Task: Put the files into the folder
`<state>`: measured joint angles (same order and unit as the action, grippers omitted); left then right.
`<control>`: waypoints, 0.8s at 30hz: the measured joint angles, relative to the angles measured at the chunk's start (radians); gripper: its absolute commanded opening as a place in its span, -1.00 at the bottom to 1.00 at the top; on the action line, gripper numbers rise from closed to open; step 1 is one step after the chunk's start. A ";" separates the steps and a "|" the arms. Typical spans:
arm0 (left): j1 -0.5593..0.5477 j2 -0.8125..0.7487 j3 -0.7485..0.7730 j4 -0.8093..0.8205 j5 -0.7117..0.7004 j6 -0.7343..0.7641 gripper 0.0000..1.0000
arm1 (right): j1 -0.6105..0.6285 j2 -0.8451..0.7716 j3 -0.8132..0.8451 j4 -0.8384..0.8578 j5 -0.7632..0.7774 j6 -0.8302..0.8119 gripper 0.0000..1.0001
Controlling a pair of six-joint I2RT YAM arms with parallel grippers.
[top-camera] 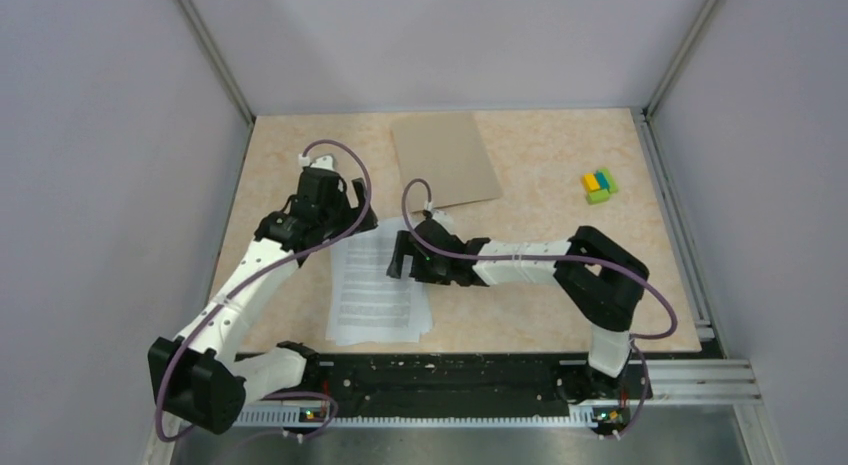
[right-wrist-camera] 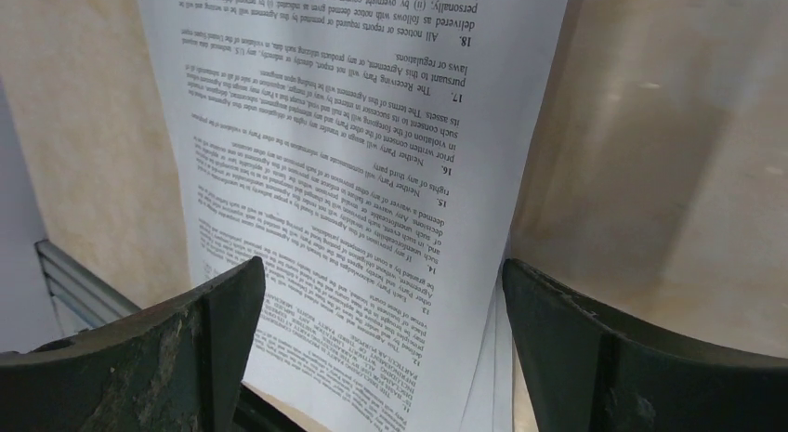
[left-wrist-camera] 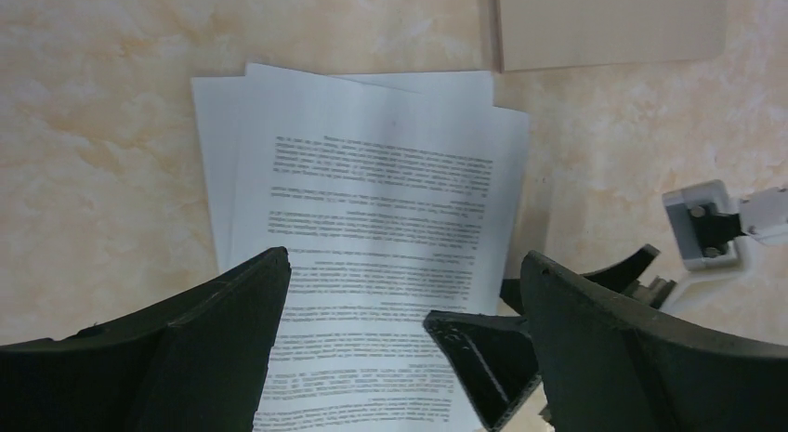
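Nothing of the task looks done yet. The files lie loosely fanned on the table near its front edge. The left fingers hang over them and the right fingers are down at the sheets, both spread wide, gripping nothing. Farther back the folder lies flat and closed, apart from the sheets, with nothing showing in it. Opening it and moving the sheets in are still to do.
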<state>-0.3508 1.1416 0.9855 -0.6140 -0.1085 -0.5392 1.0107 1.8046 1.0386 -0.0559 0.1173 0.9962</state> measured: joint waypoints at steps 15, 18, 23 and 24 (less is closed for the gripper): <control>0.035 -0.009 0.100 -0.062 0.004 0.003 0.98 | 0.090 0.316 0.398 0.040 -0.093 0.005 0.96; 0.036 0.025 0.144 -0.060 0.016 -0.013 0.97 | 0.085 0.304 0.391 0.029 -0.080 -0.021 0.97; 0.036 0.107 0.226 -0.013 0.032 -0.060 0.97 | 0.013 0.128 0.195 -0.006 -0.064 -0.078 0.98; 0.036 0.123 0.237 -0.004 0.034 -0.068 0.97 | -0.016 0.089 0.162 -0.015 -0.064 -0.089 0.97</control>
<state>-0.3149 1.2644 1.2221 -0.6178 -0.0750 -0.6067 0.9943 1.8935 1.2007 -0.0708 0.0528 0.9073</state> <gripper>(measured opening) 0.987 0.985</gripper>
